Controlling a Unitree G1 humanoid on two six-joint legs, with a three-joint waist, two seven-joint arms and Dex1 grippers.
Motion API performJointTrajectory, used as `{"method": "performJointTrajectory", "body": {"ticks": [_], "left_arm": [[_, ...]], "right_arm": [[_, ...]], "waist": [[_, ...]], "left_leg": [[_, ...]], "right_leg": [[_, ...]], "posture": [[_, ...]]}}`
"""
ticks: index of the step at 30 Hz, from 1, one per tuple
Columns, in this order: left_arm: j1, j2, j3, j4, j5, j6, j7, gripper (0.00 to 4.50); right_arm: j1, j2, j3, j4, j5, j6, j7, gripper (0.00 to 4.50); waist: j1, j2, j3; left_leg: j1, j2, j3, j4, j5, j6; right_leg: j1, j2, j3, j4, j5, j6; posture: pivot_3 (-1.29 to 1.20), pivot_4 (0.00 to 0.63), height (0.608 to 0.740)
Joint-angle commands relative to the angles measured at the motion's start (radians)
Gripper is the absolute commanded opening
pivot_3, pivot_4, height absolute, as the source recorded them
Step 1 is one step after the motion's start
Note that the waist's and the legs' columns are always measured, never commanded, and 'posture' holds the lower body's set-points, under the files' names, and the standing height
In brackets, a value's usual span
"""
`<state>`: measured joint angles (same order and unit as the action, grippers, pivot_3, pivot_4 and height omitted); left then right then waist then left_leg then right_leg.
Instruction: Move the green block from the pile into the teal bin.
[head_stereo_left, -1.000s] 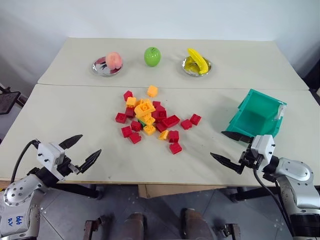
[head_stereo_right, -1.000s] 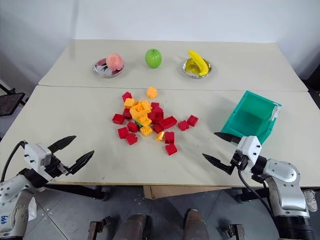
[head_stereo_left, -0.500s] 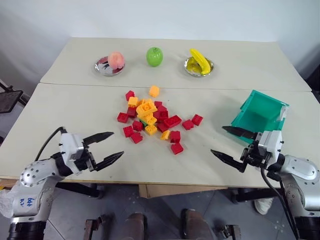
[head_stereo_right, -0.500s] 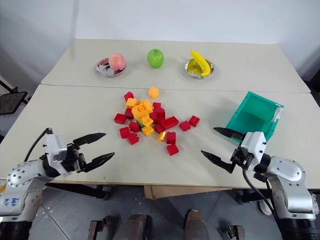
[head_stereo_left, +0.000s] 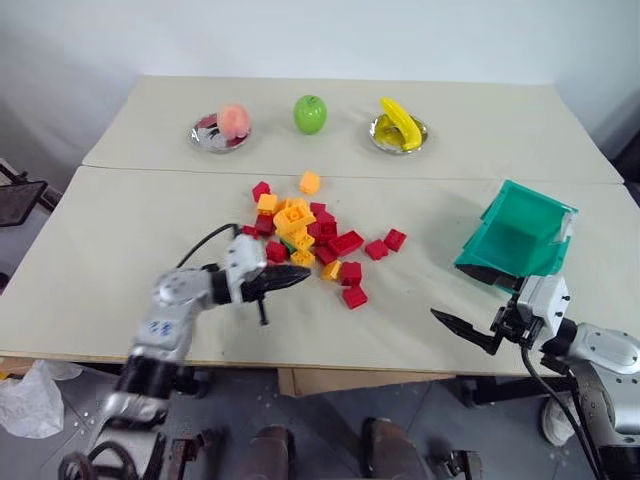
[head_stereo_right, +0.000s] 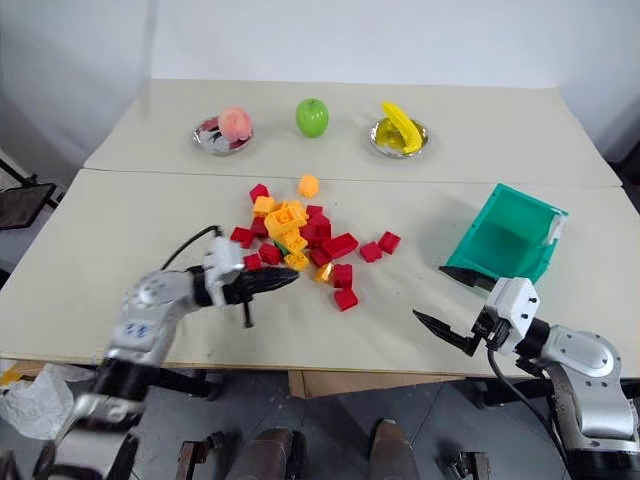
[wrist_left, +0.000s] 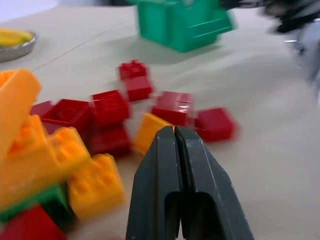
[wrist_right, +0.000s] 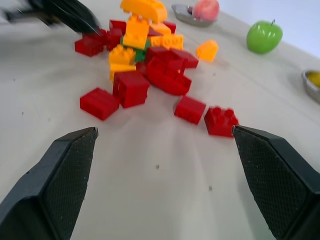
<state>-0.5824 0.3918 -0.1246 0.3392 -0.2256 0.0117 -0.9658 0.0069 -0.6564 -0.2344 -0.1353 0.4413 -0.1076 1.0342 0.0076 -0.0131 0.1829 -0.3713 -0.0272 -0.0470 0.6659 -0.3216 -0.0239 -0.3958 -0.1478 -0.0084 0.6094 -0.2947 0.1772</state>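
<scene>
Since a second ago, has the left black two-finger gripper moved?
Yes. The left gripper has swung in from the near table edge to the near side of the pile of red and yellow-orange plastic bricks, and its fingers are now shut, holding nothing.

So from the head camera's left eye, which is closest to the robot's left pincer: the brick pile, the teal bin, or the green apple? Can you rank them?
1. The pile: right at the shut left pincer, its tips at the near edge.
2. The green apple: far side of the table, beyond the pile.
3. The teal bin: off to the right, by the right pincer.
</scene>
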Motion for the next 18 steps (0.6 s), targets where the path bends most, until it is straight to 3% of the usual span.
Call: {"method": "performJointTrajectory", "body": {"ticks": [1,5,11,15,18], "left_arm": [[-0.068,-0.012,0.017,0.071,0.034,-0.007,0.052,0.03],[-0.222,-0.05,0.125,0.254,0.016,-0.004,0.228,0.03],[-0.319,-0.05,0.235,0.441,0.03,-0.05,0.402,0.03],[-0.302,-0.018,0.19,0.457,0.073,-0.078,0.313,0.03],[-0.234,0.013,0.141,0.343,0.038,-0.123,0.094,0.03]], "right_arm": [[-0.001,0.001,-0.004,-0.051,0.008,0.005,-0.023,4.5],[0.002,0.007,0.001,-0.07,0.003,0.013,-0.048,4.5],[0.006,0.027,0.032,-0.1,-0.008,0.021,-0.084,4.5],[0.006,0.035,0.04,-0.108,-0.014,0.025,-0.094,4.5],[0.004,0.037,0.044,-0.112,-0.015,0.028,-0.101,4.5]], "waist": [[-0.008,0.0,0.0],[-0.006,-0.001,0.001],[-0.007,-0.001,0.001],[-0.005,-0.001,0.001],[-0.006,-0.001,0.001]], "left_leg": [[0.0,0.0,0.0,-0.001,0.0,0.0],[0.0,0.0,0.0,-0.001,0.0,0.0],[0.0,0.0,0.0,-0.001,0.0,0.0],[0.0,0.0,0.0,-0.001,0.0,0.0],[0.0,0.0,0.0,-0.001,0.0,0.0]], "right_leg": [[0.0,0.0,0.0,0.0,0.0,0.0],[0.0,0.0,-0.001,-0.001,0.0,0.0],[0.0,0.0,-0.001,-0.001,0.0,0.0],[0.0,0.0,-0.001,-0.001,0.0,0.0],[0.0,0.0,-0.001,-0.001,0.0,0.0]], "posture": [[0.0,0.15,0.74],[0.0,0.15,0.74],[0.0,0.15,0.74],[0.0,0.15,0.74],[0.0,0.15,0.74]]}}
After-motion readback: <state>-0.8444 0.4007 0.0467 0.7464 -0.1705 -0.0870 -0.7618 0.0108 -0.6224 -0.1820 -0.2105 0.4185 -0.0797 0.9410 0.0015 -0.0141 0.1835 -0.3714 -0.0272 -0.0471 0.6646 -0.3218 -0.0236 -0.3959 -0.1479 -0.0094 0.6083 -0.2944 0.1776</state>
